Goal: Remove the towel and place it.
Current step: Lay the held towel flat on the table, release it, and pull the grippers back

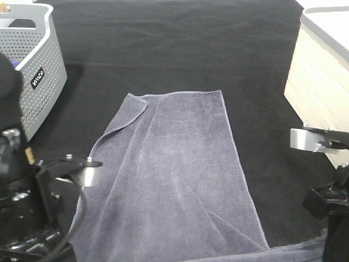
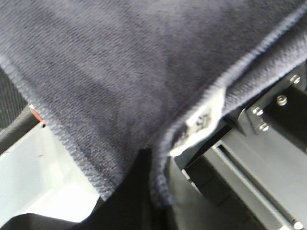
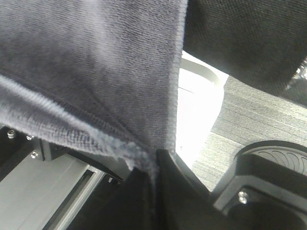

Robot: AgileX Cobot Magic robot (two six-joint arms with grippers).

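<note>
The slate-grey towel [image 1: 180, 174] lies lengthwise down the middle of the black table, its far left corner folded over. Its near end runs off the bottom of the exterior view. In the left wrist view my left gripper [image 2: 152, 160] is shut on the towel [image 2: 120, 72] at a hemmed corner beside a white label [image 2: 204, 120]. My right gripper [image 3: 156, 160] is likewise shut on the towel's [image 3: 86, 57] hem, and the cloth drapes over it. Only the right gripper's fingertips show in the exterior view; the two arms show at the lower corners.
A grey perforated basket [image 1: 38, 76] stands at the far left, with a bit of blue inside. A cream bin [image 1: 322, 71] with a white rim sits at the right edge. The black table cloth [image 1: 180, 49] stretches beyond the towel.
</note>
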